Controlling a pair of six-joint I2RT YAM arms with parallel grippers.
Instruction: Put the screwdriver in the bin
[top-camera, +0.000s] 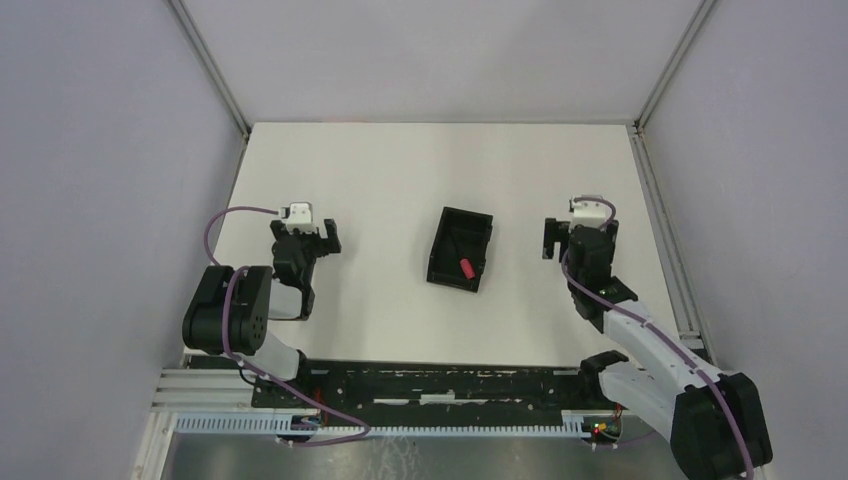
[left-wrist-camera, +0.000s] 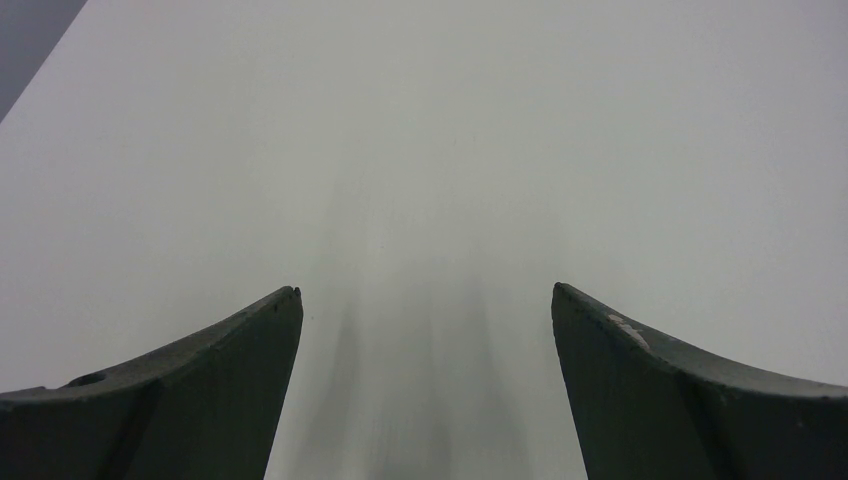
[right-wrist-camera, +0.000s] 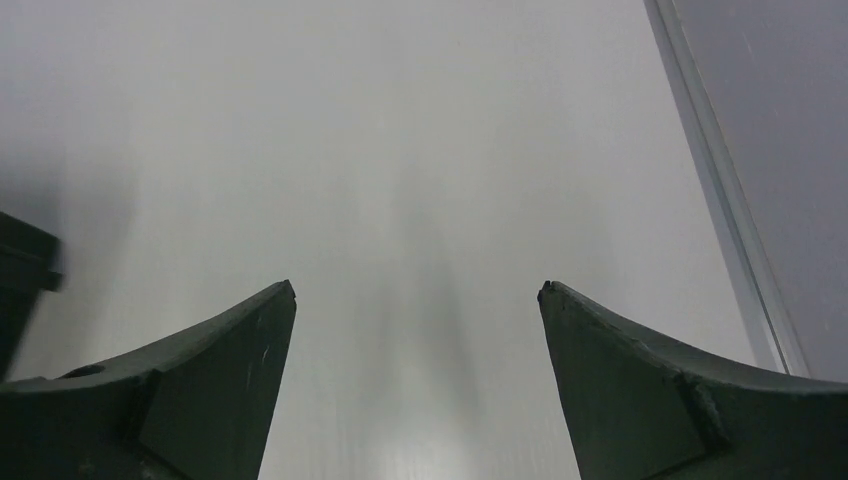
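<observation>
The black bin (top-camera: 446, 268) sits at the middle of the white table. The screwdriver (top-camera: 465, 265) lies inside it, its red handle near the front right wall and its thin shaft pointing toward the back. My left gripper (top-camera: 306, 234) is open and empty, well left of the bin; its wrist view (left-wrist-camera: 425, 295) shows only bare table between the jaws. My right gripper (top-camera: 580, 236) is open and empty, right of the bin; in its wrist view (right-wrist-camera: 415, 290) a dark corner of the bin (right-wrist-camera: 22, 275) shows at the left edge.
Grey walls enclose the table on the left, back and right. An aluminium rail (right-wrist-camera: 725, 190) runs along the table's right edge, close to my right gripper. The arm bases and a cable track (top-camera: 400, 395) line the near edge.
</observation>
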